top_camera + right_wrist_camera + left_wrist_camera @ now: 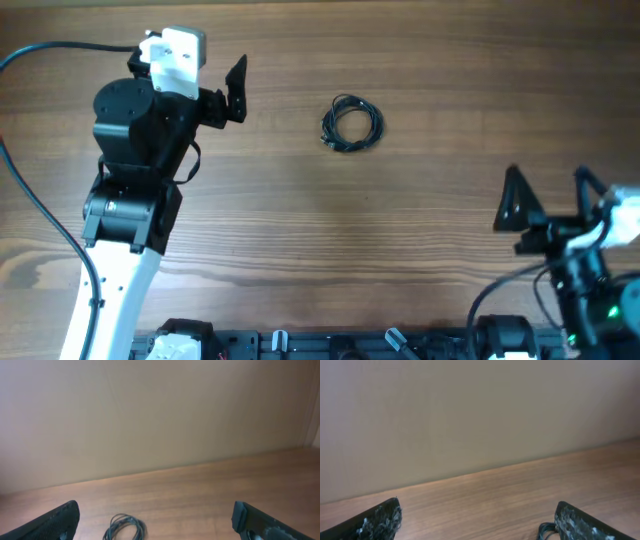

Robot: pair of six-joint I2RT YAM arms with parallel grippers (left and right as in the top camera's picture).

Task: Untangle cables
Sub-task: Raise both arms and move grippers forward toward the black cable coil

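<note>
The cables [351, 124] lie as one small coil of thin black wire on the wooden table [400, 240], just right of centre at the back. My left gripper [240, 92] hovers to the coil's left, open and empty. In the left wrist view the gripper [477, 515] stands wide, and a bit of the cables [546, 531] shows by the right finger [580, 522]. My right gripper [546, 172] is at the front right, open and pointing towards the back. In the right wrist view the gripper [155, 512] is empty, with the coil [125, 529] lying ahead near its left finger [55, 520].
A thick black arm cable [30, 200] loops along the table's left side. Black arm bases and mounts [300, 345] line the front edge. A plain beige wall [160, 420] rises behind the table's far edge.
</note>
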